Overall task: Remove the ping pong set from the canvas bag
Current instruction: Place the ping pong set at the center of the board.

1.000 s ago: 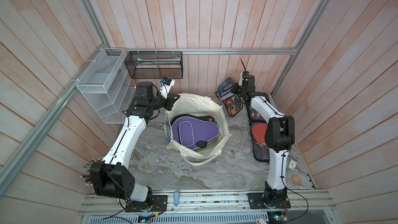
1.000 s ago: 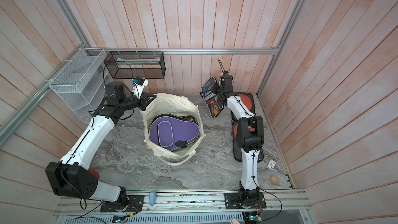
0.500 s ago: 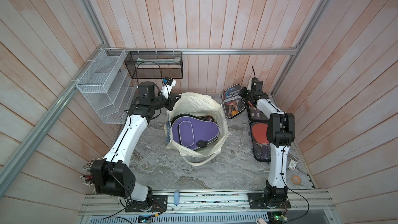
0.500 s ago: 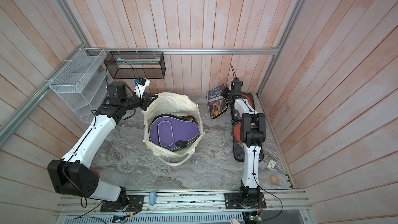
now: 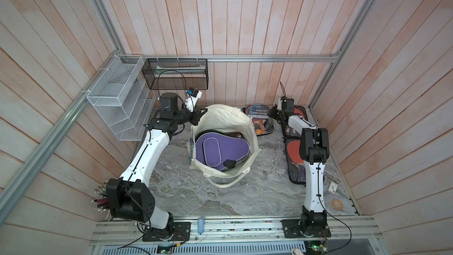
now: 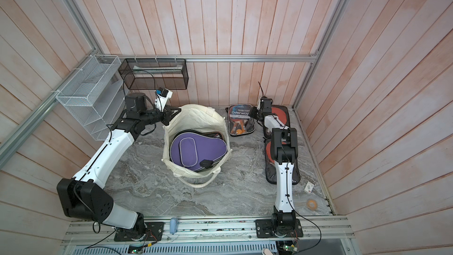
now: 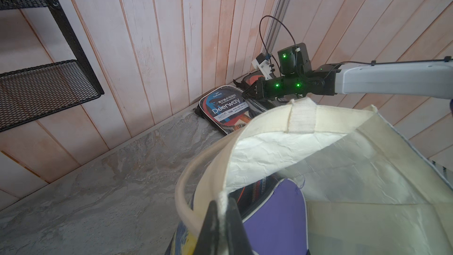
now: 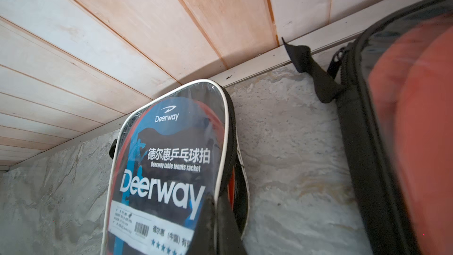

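Left arm bent toward the table's (image 5: pixel 196 192) far edge, tool (image 7: pixel 221 203) pinching the canvas bag (image 7: pixel 343 168); right arm stretched to the far-right corner, tool (image 8: pixel 215 198) clamping the ping pong set (image 8: pixel 166 155).

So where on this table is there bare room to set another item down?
Widest bare marble lies between the canvas bag and the front rail. A narrower strip runs between the bag and the left arm. Crowded: the back right, where the ping pong set, the red paddle cases and the right arm pack together.
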You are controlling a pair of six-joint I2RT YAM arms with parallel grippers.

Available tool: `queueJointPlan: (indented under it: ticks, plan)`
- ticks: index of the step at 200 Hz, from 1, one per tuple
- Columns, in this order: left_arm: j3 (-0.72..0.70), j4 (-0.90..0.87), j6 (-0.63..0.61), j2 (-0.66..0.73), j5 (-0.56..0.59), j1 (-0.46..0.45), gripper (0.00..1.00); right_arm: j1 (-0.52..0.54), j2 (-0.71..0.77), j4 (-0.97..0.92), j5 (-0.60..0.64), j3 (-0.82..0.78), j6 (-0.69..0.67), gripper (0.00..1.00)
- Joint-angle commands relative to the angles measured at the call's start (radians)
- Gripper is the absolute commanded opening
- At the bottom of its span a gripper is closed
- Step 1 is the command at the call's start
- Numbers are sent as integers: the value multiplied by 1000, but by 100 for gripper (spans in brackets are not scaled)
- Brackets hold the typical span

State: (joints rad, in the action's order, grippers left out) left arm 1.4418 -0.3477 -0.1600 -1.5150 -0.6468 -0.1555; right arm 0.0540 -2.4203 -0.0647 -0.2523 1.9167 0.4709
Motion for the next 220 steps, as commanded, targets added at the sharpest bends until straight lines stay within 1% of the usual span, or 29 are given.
queueJointPlan:
  ticks: [1, 107, 151, 158, 163, 169, 172, 181, 190, 201, 220]
  plan:
    - [44, 90, 8, 4, -39, -14, 0, -27, 23, 29, 18, -2, -12, 0]
    - [38, 90, 13, 8, -36, -18, 0, -46, 39, -3, 54, -12, -47, 0]
    - [31, 89, 14, 17, -34, -18, 0, -54, 68, -24, 74, -12, -70, 12]
    - [28, 89, 14, 19, -34, -18, 0, -54, 72, -28, 74, -9, -74, 17]
    - [27, 90, 14, 22, -34, -18, 0, -55, 75, -33, 74, -7, -78, 23]
    - [26, 90, 14, 23, -34, -18, 0, -56, 79, -39, 74, -5, -83, 34]
    - [24, 91, 14, 24, -34, -18, 0, -56, 81, -42, 74, -5, -85, 43]
    - [20, 92, 16, 30, -34, -18, 0, -56, 93, -49, 74, -5, -93, 61]
    - [17, 93, 19, 34, -34, -18, 0, -56, 107, -56, 77, -8, -98, 75]
    - [12, 96, 20, 40, -35, -19, 0, -56, 132, -65, 71, -10, -112, 83]
    - [5, 95, 23, 52, -34, -20, 0, -53, 192, -83, 38, -16, -148, 89]
